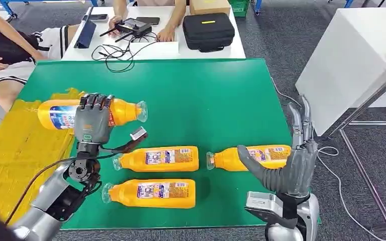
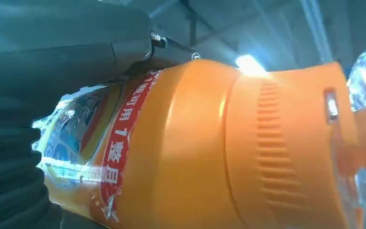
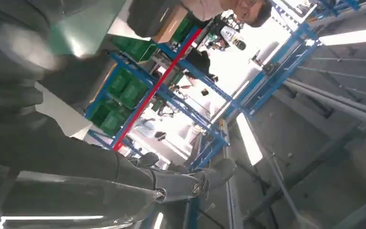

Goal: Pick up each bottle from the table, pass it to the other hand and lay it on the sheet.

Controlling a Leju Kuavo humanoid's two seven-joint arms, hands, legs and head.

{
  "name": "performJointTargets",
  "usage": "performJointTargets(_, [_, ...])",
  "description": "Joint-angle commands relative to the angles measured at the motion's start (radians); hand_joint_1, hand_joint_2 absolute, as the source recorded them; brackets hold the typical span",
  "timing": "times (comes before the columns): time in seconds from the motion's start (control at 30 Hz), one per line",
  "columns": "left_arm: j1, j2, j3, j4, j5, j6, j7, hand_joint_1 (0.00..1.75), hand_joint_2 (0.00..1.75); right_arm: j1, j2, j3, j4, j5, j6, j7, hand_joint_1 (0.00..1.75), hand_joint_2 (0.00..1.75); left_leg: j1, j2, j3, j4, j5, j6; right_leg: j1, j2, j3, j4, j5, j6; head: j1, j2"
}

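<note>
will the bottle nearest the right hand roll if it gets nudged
Probably yes: the bottle lies on its side on the flat green table, and its body looks rounded. It looks full of orange liquid, so likely heavy for its size. Its glossy label may be slippery. The right hand is open beside it.

I stand in a lab or workshop: blue racks with green crates, ceiling strip lights, and a cable-strewn white table beyond my green worktop.

The four bottles, such as the held bottle, are orange with blue, white and red labels, lying against a green table cover. The sheet is yellow; the carrying case is black with a yellow stripe.
</note>
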Motion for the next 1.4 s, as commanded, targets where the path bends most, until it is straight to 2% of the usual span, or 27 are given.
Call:
performJointTargets(0.03, [-0.08, -0.044, 0.153, 0.252, -0.003, -0.004, -0.013, 1.75, 1.75, 0.005, 0.029, -0.059, 0.01, 0.011, 0.017, 0.01, 0.0, 1.75, 0.001, -0.001, 0.003, -0.001, -0.001, 0.0, 0.001, -0.003, 0.004, -0.002, -0.001, 0.0, 0.0, 0.0])
performJointTargets(0.3, [-0.062, -0.025, 0.313, 0.248, -0.003, -0.051, 0.017, 1.75, 1.75, 0.003, 0.047, -0.055, 0.01, 0.041, 0.043, 0.027, 0.0, 1.75, 0.001, 0.0, 0.001, 0.0, -0.001, 0.0, 0.001, -0.002, 0.002, -0.001, -0.001, 0.0, 0.0, 0.0])
performJointTargets(0.63, [-0.043, -0.017, 0.359, 0.241, -0.003, -0.064, 0.025, 1.75, 1.75, -0.005, 0.052, -0.061, 0.01, 0.045, 0.057, 0.032, 0.0, 1.75, 0.001, 0.0, 0.003, -0.001, -0.001, 0.0, 0.002, -0.002, 0.005, -0.002, -0.001, 0.0, 0.0, 0.0])
performJointTargets(0.77, [-0.041, -0.025, 0.407, 0.257, -0.003, -0.115, -0.004, 1.75, 1.75, -0.019, 0.056, -0.078, 0.02, 0.055, 0.076, 0.046, 0.0, 1.75, 0.001, 0.0, 0.004, -0.001, -0.001, 0.0, 0.002, -0.002, 0.005, -0.002, -0.001, 0.0, 0.0, 0.0])
performJointTargets(0.8, [-0.042, -0.031, 0.439, 0.274, -0.003, -0.171, -0.034, 1.68, 1.75, -0.025, 0.058, -0.08, 0.028, 0.06, 0.079, 0.044, 0.0, 1.75, 0.0, 0.0, 0.001, -0.001, -0.001, 0.0, 0.001, -0.002, 0.002, -0.001, -0.001, 0.0, 0.0, 0.0])
performJointTargets(0.83, [-0.04, -0.029, 0.439, 0.276, -0.003, -0.182, -0.042, 0.35, 1.75, -0.029, 0.06, -0.081, 0.033, 0.061, 0.08, 0.044, 0.0, 1.75, 0.001, 0.0, 0.002, -0.001, -0.001, 0.0, 0.001, -0.002, 0.004, -0.002, -0.001, 0.0, 0.0, 0.0])
performJointTargets(0.87, [-0.039, -0.029, 0.448, 0.285, -0.003, -0.199, -0.043, 0.0, 1.75, -0.036, 0.062, -0.082, 0.041, 0.061, 0.082, 0.044, 0.0, 1.75, 0.001, 0.0, 0.004, -0.002, -0.001, 0.0, 0.002, -0.002, 0.006, -0.003, -0.001, 0.0, 0.0, 0.0])
performJointTargets(1.07, [-0.037, -0.031, 0.46, 0.298, -0.003, -0.216, -0.05, 0.0, 1.75, -0.043, 0.064, -0.082, 0.048, 0.063, 0.085, 0.045, 0.0, 1.75, 0.001, -0.001, 0.004, -0.002, -0.001, 0.0, 0.002, -0.003, 0.006, -0.003, -0.001, 0.0, 0.0, 0.0])
performJointTargets(1.2, [-0.039, -0.045, 0.492, 0.332, -0.003, -0.302, -0.099, 0.0, 1.75, -0.045, 0.066, -0.084, 0.054, 0.072, 0.09, 0.048, 0.0, 1.75, 0.001, -0.001, 0.004, -0.002, -0.001, 0.0, 0.001, -0.003, 0.006, -0.003, -0.001, 0.0, 0.0, 0.0])
performJointTargets(1.4, [-0.053, -0.074, 0.512, 0.365, -0.003, -0.306, -0.165, 0.0, 1.75, -0.058, 0.063, -0.096, 0.075, 0.101, 0.125, 0.085, 0.0, 1.75, 0.001, -0.002, 0.001, -0.001, 0.0, 0.0, 0.001, -0.003, 0.003, -0.002, -0.001, 0.0, 0.0, 0.0])
